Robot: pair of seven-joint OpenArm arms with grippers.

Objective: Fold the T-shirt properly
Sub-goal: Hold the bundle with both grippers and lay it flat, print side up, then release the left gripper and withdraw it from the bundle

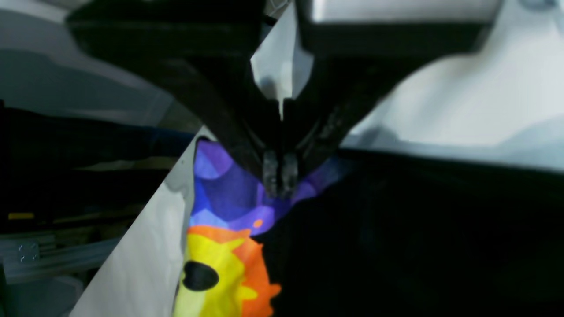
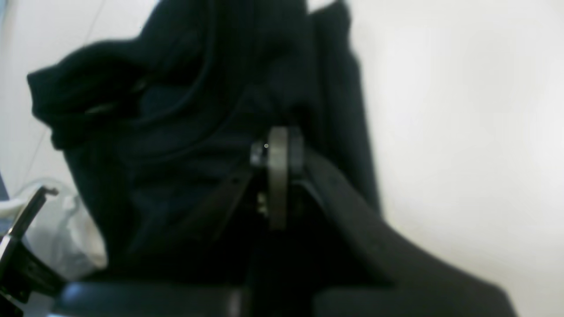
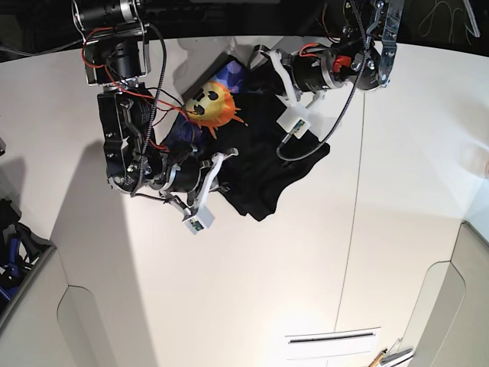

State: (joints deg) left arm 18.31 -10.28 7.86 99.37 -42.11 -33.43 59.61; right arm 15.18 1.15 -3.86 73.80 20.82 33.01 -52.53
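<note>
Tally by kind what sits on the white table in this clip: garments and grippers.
T-shirt: 1
Grippers: 2, left gripper and right gripper, each shut on the T-shirt
Total: 3

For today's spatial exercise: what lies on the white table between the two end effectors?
In the base view, the bunched black cloth T-shirt with its orange-yellow sun-face print spans the stretch between both.

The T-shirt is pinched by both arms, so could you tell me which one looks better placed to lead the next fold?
Probably the left gripper: it pinches the T-shirt at its printed patch, while the right gripper pinches plain bunched black cloth.
</note>
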